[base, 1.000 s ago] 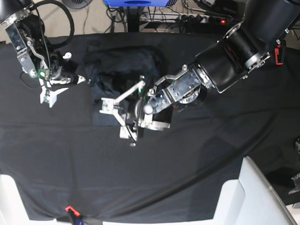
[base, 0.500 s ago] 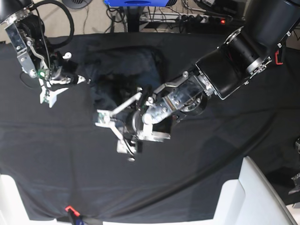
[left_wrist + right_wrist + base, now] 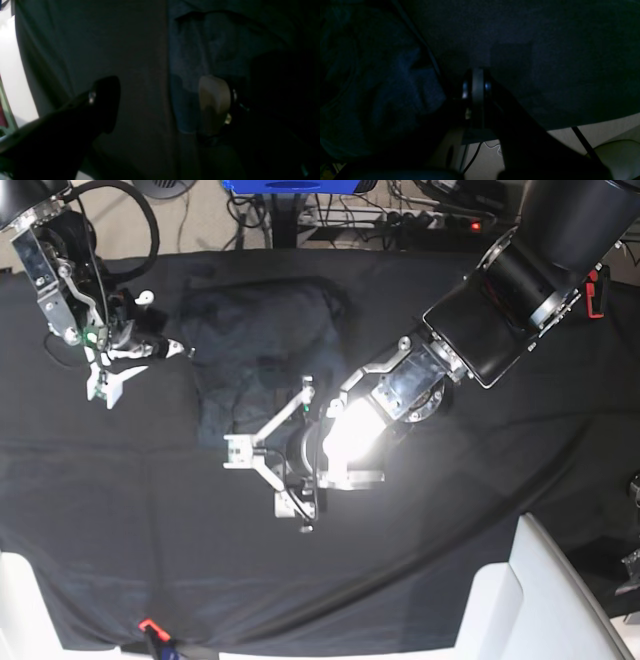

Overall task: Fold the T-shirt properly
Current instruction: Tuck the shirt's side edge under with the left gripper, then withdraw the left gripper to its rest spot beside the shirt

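Note:
The dark slate-grey T-shirt (image 3: 262, 345) lies folded into a rough rectangle on the black table cloth (image 3: 120, 510), left of centre. My left gripper (image 3: 266, 481) hovers open just in front of the shirt's near edge, holding nothing. In the left wrist view its dark finger (image 3: 105, 100) is over bare cloth and its beige pad (image 3: 215, 102) is over the bluish T-shirt (image 3: 190, 57). My right gripper (image 3: 176, 350) is shut at the shirt's left edge. In the right wrist view its closed fingertips (image 3: 476, 80) rest beside the T-shirt (image 3: 395, 85), with no fabric seen between them.
A white chair-like shape (image 3: 545, 600) stands at the front right corner. A red clip (image 3: 148, 626) sits on the table's front edge. Cables and a blue object (image 3: 290, 185) lie beyond the back edge. Strong glare covers the left wrist (image 3: 350, 435).
My left gripper has drawn back off the shirt toward the front edge, still open. The shirt's lower part now lies flatter. The right arm has stayed in place.

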You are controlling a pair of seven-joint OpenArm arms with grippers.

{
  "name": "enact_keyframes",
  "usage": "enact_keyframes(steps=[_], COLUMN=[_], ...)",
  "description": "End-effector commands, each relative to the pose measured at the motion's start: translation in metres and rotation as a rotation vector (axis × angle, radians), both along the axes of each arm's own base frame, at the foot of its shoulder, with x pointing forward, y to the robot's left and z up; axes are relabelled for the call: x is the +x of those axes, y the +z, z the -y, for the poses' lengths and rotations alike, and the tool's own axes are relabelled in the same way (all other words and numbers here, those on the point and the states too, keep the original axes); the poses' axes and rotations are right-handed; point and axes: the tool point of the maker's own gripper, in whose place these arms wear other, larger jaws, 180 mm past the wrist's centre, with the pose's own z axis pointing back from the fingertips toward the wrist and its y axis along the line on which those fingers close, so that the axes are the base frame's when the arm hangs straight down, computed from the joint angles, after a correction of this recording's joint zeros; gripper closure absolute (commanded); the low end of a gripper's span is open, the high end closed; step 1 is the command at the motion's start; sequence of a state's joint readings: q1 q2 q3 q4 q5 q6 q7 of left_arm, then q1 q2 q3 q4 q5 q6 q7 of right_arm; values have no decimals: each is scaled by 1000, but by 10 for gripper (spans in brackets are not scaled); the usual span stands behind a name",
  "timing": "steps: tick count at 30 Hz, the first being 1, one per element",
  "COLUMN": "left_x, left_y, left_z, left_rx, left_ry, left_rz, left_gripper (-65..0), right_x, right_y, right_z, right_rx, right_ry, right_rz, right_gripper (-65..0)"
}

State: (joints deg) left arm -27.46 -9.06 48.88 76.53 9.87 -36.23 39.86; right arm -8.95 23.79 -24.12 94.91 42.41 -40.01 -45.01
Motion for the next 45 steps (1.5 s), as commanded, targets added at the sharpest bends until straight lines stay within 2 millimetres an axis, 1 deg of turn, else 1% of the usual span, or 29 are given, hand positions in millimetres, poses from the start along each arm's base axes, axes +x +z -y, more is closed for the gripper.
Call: enact_keyframes(steps=[1, 3, 4, 7, 8, 9, 10, 11, 12, 13, 14, 15, 17, 18, 19, 21, 22, 23, 24, 26, 29, 31, 33, 36, 38, 40, 43, 45], left_x=[13, 22, 25, 43, 45, 46, 45, 41, 37, 28, 17, 8, -20, -39, -54, -95, -115, -132, -150, -177, -204, -214, -218, -221, -221, -220, -218, -212], left_y=[21, 36, 42, 69, 71, 73, 73, 69, 64, 56, 47, 40, 24, 14, 9, -8, -13, -18, -19, -17, -10, -6, -3, -4, -4, -6, -7, -5], left_z=[9, 7, 3, -26, -42, -58, -72, -89, -111, -136, -157, -177, -219, -243, -261, -296, -310, -320, -333, -350, -369, -376, -377, -369, -365, -361, -359, -359], left_rx=[-42, -89, -123, -250, -279, -299, -316, -324, -322, -316, -311, -297, -264, -242, -225, -201, -210, -226, -251, -311, -364, -372, -365, -377, -389, -400, -411, -421], left_ry=[-3, 30, 65, 227, 292, 349, 397, 449, 507, 571, 628, 676, 787, 852, 901, 1019, 1077, 1125, 1185, 1278, 1370, 1400, 1401, 1402, 1404, 1410, 1410, 1408], left_rz=[47, 69, 72, 110, 115, 122, 123, 118, 115, 105, 92, 85, 60, 41, 30, -19, -47, -73, -91, -114, -117, -112, -106, -111, -110, -115, -115, -104], left_gripper=[-472, -471, -471, -461, -429, -382, -323, -250, -166, -54, 0, 0, 0, 0, 0, 0, 0, 0, 0, 0, 0, 0, 0, 0, 0, 0, 0, 0], right_x=[9, 12, 14, 24, 31, 37, 40, 44, 50, 54, 58, 63, 72, 77, 81, 87, 90, 94, 99, 107, 111, 112, 115, 121, 125, 117, 113, 111], right_y=[8, 13, 18, 39, 51, 59, 64, 69, 73, 75, 75, 76, 73, 70, 68, 64, 62, 62, 62, 63, 67, 71, 78, 82, 82, 76, 82, 89], right_z=[1, -1, -5, -26, -33, -38, -44, -51, -58, -65, -75, -83, -93, -97, -100, -110, -115, -117, -119, -120, -127, -134, -137, -136, -127, -119, -104, -104], right_rx=[-4, 2, 10, 47, 59, 66, 72, 79, 89, 95, 106, 117, 132, 135, 139, 152, 160, 162, 163, 159, 176, 194, 201, 205, 211, 234, 291, 365], right_ry=[7, 14, 24, 82, 105, 128, 152, 176, 196, 219, 234, 240, 230, 221, 218, 250, 265, 270, 269, 268, 281, 296, 309, 292, 248, 203, 116, 61], right_rz=[35, 52, 65, 131, 167, 193, 206, 215, 219, 218, 221, 223, 216, 209, 205, 200, 200, 202, 202, 197, 150, 124, 123, 145, 146, 121, 129, 130], right_gripper=[0, 0, 0, 0, 0, 0, 0, 0, 0, 0, 0, 0, 0, 0, 0, 0, 0, 0, 0, 0, 0, 0, 0, 0, 0, 0, 0, 0])
